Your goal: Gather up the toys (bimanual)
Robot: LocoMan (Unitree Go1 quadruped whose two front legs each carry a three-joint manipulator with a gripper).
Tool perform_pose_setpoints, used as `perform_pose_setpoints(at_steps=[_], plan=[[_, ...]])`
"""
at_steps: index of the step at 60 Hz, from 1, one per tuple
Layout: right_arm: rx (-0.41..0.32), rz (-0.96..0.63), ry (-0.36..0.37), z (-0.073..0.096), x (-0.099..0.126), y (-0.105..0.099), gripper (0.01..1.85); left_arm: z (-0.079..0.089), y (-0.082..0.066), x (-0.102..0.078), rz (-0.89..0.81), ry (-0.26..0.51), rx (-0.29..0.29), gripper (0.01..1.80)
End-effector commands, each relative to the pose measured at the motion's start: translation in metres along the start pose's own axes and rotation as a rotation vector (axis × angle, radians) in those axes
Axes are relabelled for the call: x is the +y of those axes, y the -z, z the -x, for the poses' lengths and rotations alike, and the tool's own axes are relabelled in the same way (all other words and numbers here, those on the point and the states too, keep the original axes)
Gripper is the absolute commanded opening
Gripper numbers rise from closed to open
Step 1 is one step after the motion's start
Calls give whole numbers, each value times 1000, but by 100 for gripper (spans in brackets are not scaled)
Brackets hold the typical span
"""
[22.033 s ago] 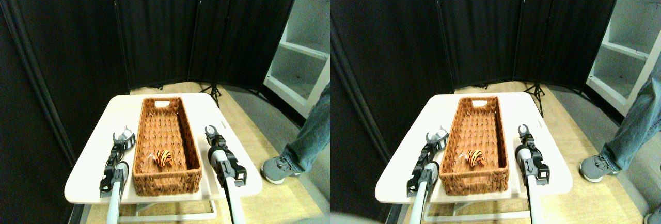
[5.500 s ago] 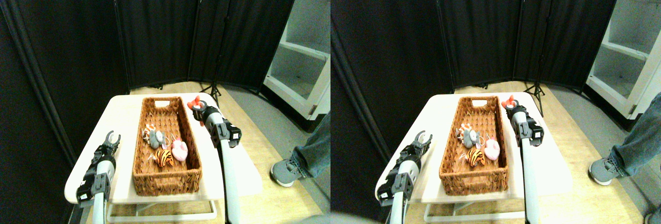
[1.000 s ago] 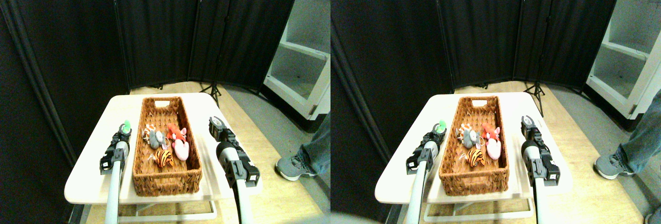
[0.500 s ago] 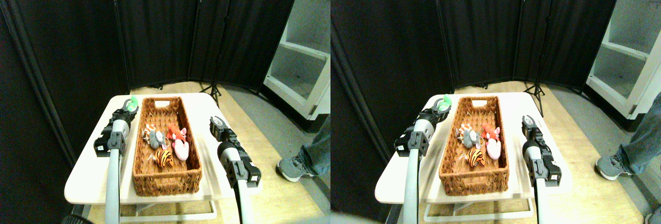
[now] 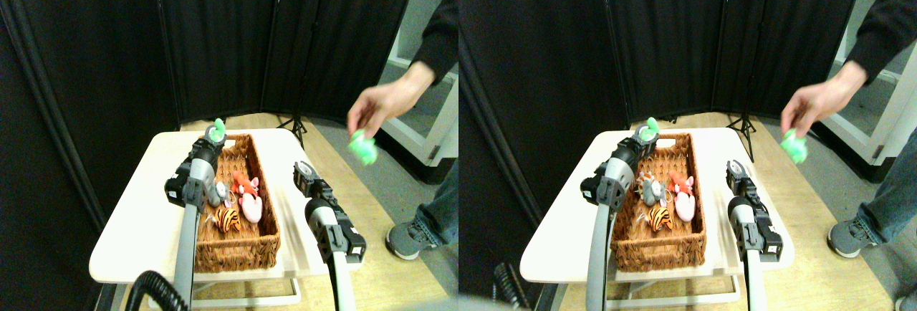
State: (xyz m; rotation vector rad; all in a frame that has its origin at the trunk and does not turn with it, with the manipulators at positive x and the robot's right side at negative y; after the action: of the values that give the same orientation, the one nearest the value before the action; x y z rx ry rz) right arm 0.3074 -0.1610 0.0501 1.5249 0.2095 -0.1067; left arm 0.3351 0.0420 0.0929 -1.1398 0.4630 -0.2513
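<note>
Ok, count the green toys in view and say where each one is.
2. One green toy is at the tip of the left claw, above the basket's far end. A second green toy is in the air under a person's hand, right of the table.

No readable text, labels, brands, numbers or signs anywhere in the stereo pair view. Checked wicker basket (image 5: 236, 243), white table (image 5: 136, 225), black curtain, white shelving (image 5: 426, 17) and both manipulators: all surfaces plain or too blurred to read.
</note>
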Motion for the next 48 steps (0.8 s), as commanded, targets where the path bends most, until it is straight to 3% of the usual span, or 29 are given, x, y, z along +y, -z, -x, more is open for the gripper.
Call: perform_pose_setpoints(at_steps=[1,10,14,18,26,35,42,48], plan=[[0,9,-41,0,5,-1,1,0,2,-5,-8,40,-13,1],[-7,3,-44,1,5,-1,1,1,1,2,0,20,-2,1],[-1,16,-46,1,4,0,1,4,1,3,64,-19,23,44],[22,12,-49,-1,3,0,1,7,0,3,66,-44,29,70],[14,9,-41,-2,4,4,1,11,-5,7,73,-70,16,86],[17,9,-32,-3,3,5,1,14,-12,14,79,-70,-4,83],[15,19,-24,-4,2,5,1,17,-30,31,16,-16,-56,43],[10,34,-18,-4,2,5,1,24,-47,47,0,-31,-100,30]])
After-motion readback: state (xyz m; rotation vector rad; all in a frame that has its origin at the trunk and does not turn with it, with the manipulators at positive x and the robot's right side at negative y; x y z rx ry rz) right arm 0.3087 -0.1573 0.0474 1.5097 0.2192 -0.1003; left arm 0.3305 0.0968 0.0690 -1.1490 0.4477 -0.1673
